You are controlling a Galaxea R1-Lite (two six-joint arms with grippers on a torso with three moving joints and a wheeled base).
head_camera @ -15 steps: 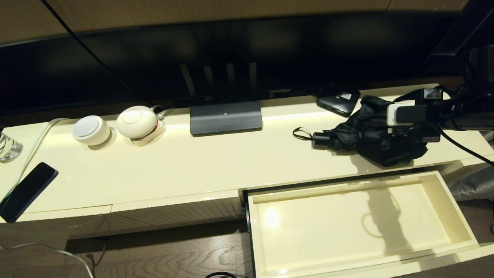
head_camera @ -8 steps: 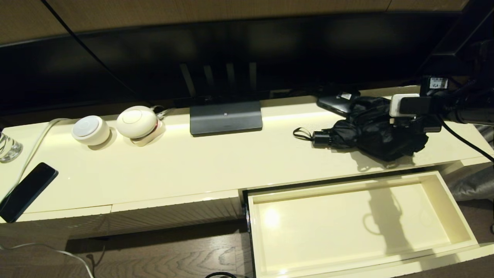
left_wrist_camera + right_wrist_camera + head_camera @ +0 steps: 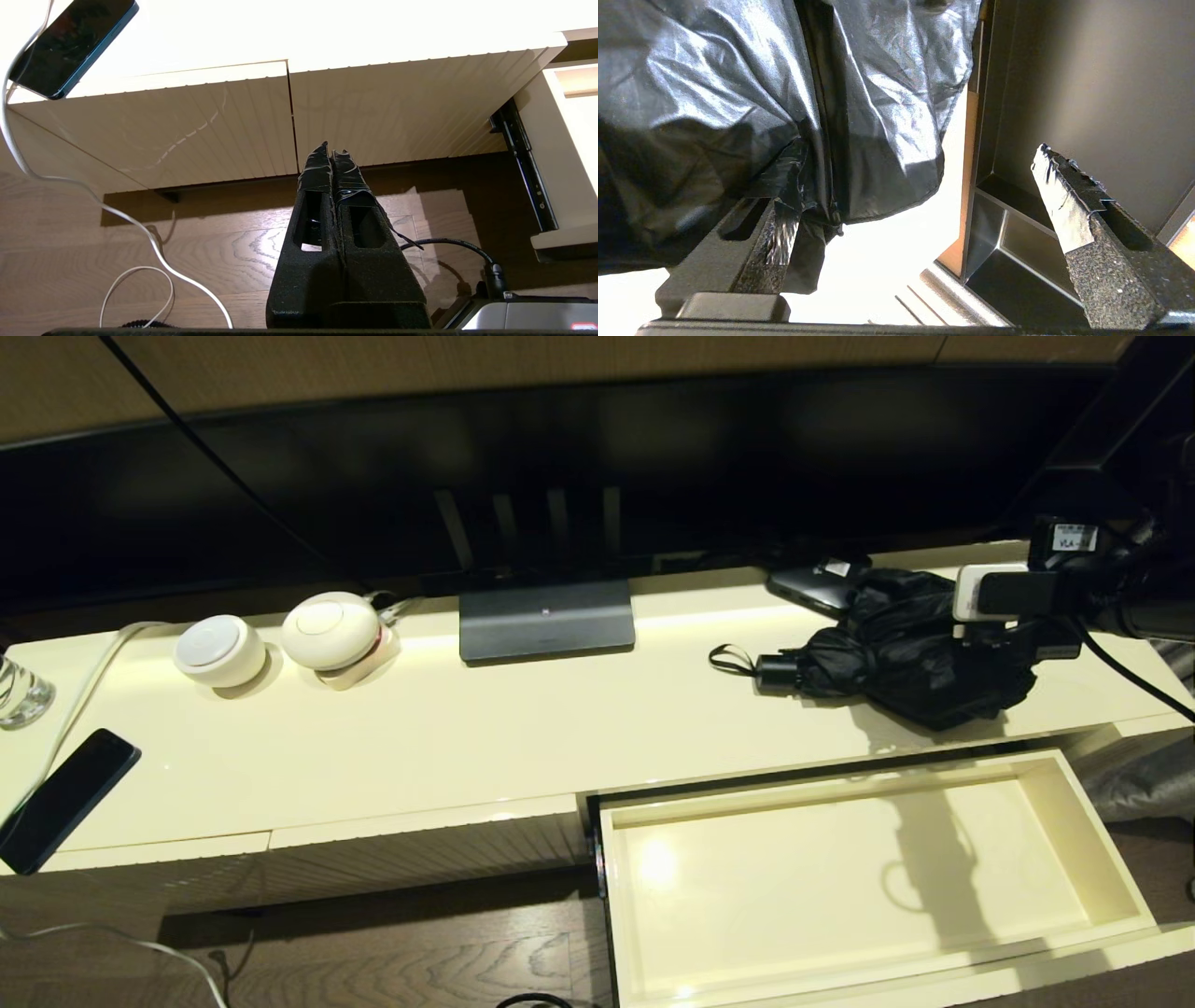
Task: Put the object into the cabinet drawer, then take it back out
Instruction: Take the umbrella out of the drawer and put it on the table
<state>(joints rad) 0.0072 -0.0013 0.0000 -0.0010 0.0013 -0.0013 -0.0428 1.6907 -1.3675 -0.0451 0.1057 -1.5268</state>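
The black umbrella [image 3: 896, 653] lies on the cream cabinet top at the right, its handle and wrist loop pointing left. The cabinet drawer [image 3: 1106, 845] below it is pulled out, and its smooth interior holds nothing. My right gripper [image 3: 1004, 639] is at the umbrella's right end and is open. In the right wrist view one finger [image 3: 780, 224] sits against the bunched fabric of the umbrella [image 3: 761, 93], while the other finger [image 3: 1059, 200] stands clear of it. My left gripper [image 3: 331, 151] is shut and empty, parked low in front of the ribbed panel left of the drawer.
A small black box with a white label [image 3: 820, 581] lies just behind the umbrella. A grey router [image 3: 546, 621] is at mid-top. Two white round devices [image 3: 219, 651] [image 3: 329, 630], a glass [image 3: 19, 691] and a black phone [image 3: 65, 798] with a white cable occupy the left.
My right gripper has risen a little. The umbrella's canopy has settled slightly on the cabinet top. The drawer has not moved.
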